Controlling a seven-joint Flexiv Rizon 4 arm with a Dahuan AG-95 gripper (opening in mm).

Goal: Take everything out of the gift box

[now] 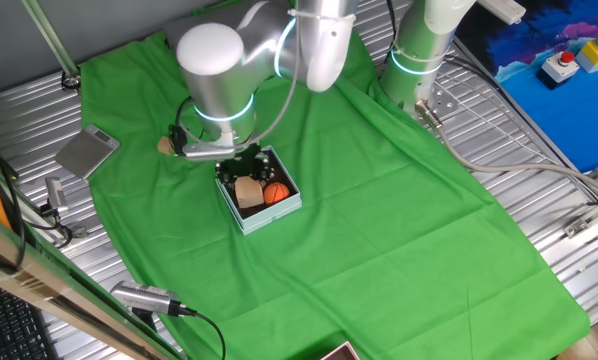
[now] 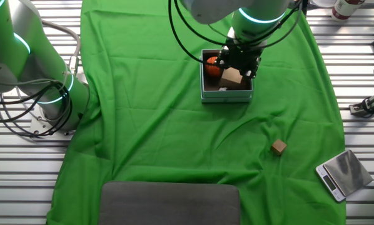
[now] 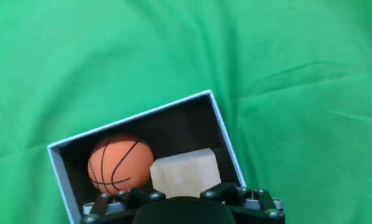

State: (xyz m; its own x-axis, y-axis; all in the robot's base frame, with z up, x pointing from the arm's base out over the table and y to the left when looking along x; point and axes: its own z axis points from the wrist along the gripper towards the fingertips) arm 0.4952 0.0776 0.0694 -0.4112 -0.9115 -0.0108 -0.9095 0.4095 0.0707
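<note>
- Task is being judged as partly done at best: the gift box (image 1: 270, 214) is still being occupied by at least 2 items.
- Box is sitting on the green cloth (image 1: 379, 230) over the worktop, approx. mid-cloth, directly under the arm.
- Inside, an orange basketball (image 3: 120, 165) and a tan wooden block (image 3: 185, 173) are being seen side by side, touching or nearly so.
- Soccer ball isn't being made out in any view. A whitish bit is showing by the block in the other fixed view, but it's too small to be identified.
- One small tan cube (image 2: 278, 147) is lying out on the cloth, well apart from the box, so it's being counted as already out.
- Left to do, as judged: basketball and block are both to be lifted out, plus the soccer ball if it's being hidden under the tool.
- The tool (image 1: 241, 160) is being held over the box's inside, right above the block. Fingertips are being cut off at the bottom of the hand view, but it's being held partly open, not grasping anything yet.
- Counts: box x1, basketball x1, block in box x1, cube on cloth x1, soccer ball x0 seen.
- Also nearby: scale (image 2: 343, 174) x1, flat grey plate (image 2: 171, 203) x1.
</note>
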